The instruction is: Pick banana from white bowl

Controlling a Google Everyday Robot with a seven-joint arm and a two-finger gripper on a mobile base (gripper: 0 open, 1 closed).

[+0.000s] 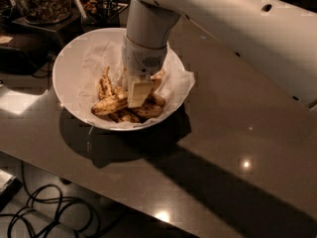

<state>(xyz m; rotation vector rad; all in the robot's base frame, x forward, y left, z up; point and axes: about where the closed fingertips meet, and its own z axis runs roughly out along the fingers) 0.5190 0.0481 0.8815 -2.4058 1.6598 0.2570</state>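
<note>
In the camera view, a white bowl (69, 78) stands on a dark, glossy tabletop (223, 162), close to its far left corner. The bowl is lined with crumpled white paper (179, 83), which spills over the rim on the right side. On the paper lies a small heap of speckled yellow-brown bananas. The banana (109, 104), the longest of them, lies across the front left of the heap. A shorter banana (105, 83) lies just behind it, and others (148, 110) lie to the right.

The gripper (138, 93) reaches straight down into the bowl from the robot's white arm (228, 24), its pale tip resting among the fruit, right at the long banana's right end. Whether it has hold of anything cannot be told.

Behind the bowl at the top left, a clear container (42, 1) holds brown lumpy pieces. Black cables (44, 212) coil on the floor at the lower left.
</note>
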